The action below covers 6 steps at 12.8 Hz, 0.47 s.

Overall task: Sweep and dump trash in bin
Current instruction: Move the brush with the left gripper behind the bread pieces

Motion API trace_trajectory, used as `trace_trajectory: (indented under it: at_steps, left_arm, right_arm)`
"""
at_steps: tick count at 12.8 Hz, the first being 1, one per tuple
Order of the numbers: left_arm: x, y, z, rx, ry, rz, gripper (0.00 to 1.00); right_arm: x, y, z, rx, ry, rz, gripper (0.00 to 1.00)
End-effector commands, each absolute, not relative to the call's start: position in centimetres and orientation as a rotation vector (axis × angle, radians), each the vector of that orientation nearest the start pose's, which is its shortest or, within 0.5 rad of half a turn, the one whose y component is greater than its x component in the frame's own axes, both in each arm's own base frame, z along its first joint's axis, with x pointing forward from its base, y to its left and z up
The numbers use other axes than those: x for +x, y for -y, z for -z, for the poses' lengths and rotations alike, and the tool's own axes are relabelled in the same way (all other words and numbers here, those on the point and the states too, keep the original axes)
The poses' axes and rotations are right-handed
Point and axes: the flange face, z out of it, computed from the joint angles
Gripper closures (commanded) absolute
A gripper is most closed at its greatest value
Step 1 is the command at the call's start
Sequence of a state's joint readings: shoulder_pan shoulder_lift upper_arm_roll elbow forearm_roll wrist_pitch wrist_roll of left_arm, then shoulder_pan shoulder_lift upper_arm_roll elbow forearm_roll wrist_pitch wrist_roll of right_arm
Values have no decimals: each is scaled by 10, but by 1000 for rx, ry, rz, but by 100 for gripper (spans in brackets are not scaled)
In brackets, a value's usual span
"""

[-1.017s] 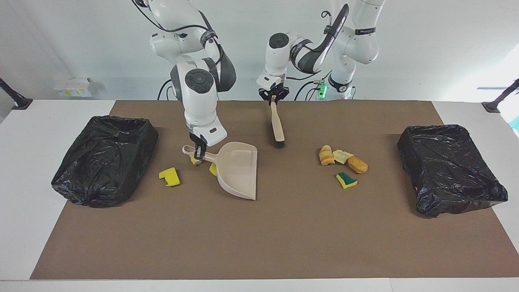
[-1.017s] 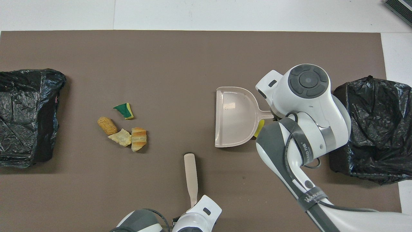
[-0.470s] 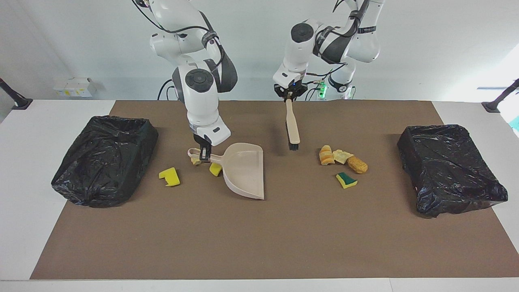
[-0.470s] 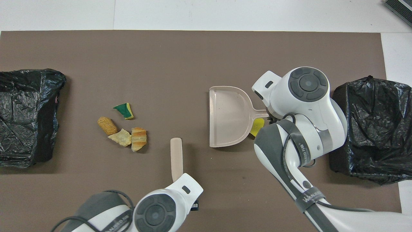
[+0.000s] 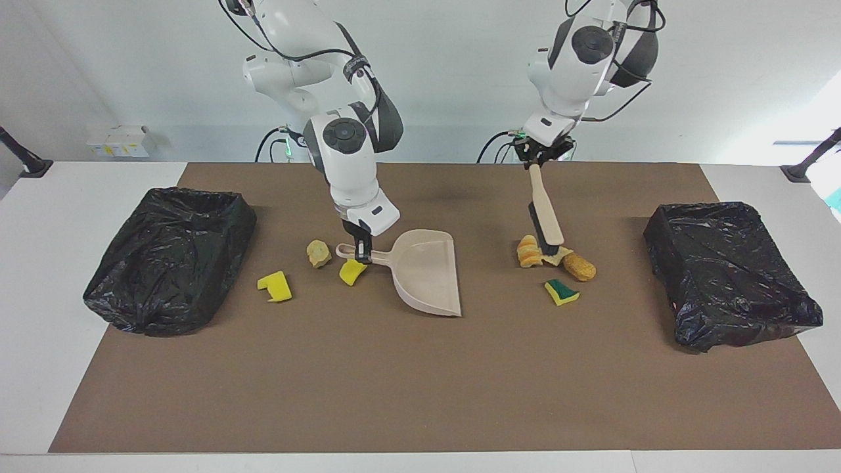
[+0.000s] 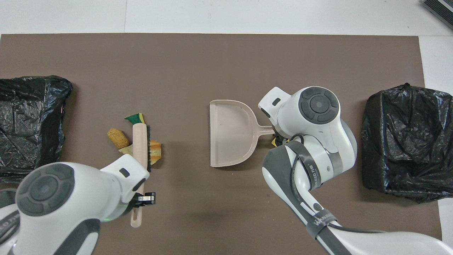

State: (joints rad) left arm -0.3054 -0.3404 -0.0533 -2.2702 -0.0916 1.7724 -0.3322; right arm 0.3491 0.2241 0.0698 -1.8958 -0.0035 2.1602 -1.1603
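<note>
Now I keep the left gripper [image 5: 540, 156] pinching the brush [image 5: 546, 223] over the trash [image 5: 556, 258] mid-mat, toward the left arm's end, while the right gripper [image 5: 362, 251] clamps the dustpan [image 5: 426, 270] handle, mouth facing it to catch.

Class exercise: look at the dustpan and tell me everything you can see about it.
The dustpan is a beige, plastic-looking scoop with a wide flat tray, raised rim and a short handle ending in a loop. It is empty. The right end effector is shut on its handle, with the open mouth facing the left arm's end of the table, toward the brush and the lumps there. A yellow sponge piece lies beside the handle; whether the tray's lip touches the brown mat cannot be told.
</note>
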Motion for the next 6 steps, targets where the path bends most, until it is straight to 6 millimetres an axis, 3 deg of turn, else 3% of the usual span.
trace_trajectory:
  at_steps: [1, 3, 6]
  left_arm:
    - [437, 95, -479, -3146, -9, -221, 100]
    - [449, 47, -474, -3164, -44, -213, 100]
    - [467, 17, -449, -3176, -11, -181, 100]
  right_arm:
    - [557, -261, -381, 2223, -2246, -98, 100]
    - [556, -264, -381, 2223, -2246, -100, 100]
    - [555, -261, -381, 2170, -2265, -55, 100]
